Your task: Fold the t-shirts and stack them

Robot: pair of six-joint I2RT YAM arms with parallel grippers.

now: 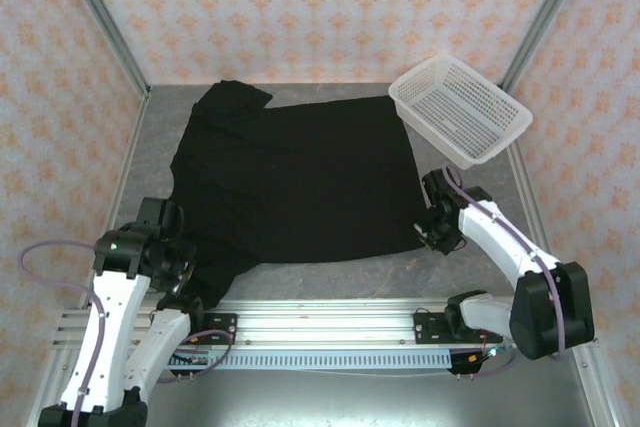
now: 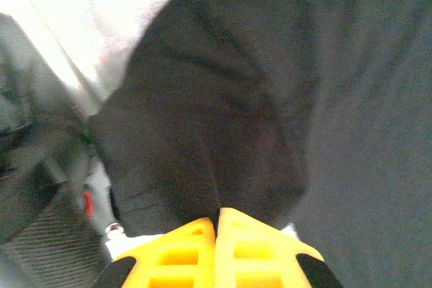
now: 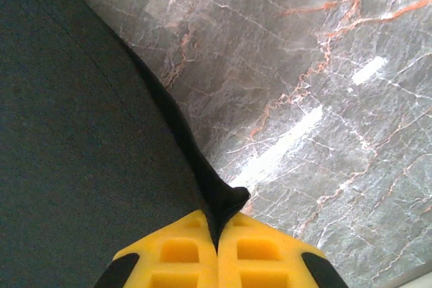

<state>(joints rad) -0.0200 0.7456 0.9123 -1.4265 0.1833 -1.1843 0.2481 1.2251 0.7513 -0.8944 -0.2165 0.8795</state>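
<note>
A black t-shirt lies spread flat on the grey table, plain side up, its far sleeve at the back left. My left gripper is at the shirt's near left sleeve; in the left wrist view its yellow fingers are shut on bunched black cloth. At the shirt's near right corner, my right gripper is down at the hem. The right wrist view shows its yellow fingers shut on the shirt's edge, the marble table beside it.
A white plastic mesh basket stands tilted at the back right corner. Metal frame posts and patterned walls close in the table. An aluminium rail with both arm bases runs along the near edge.
</note>
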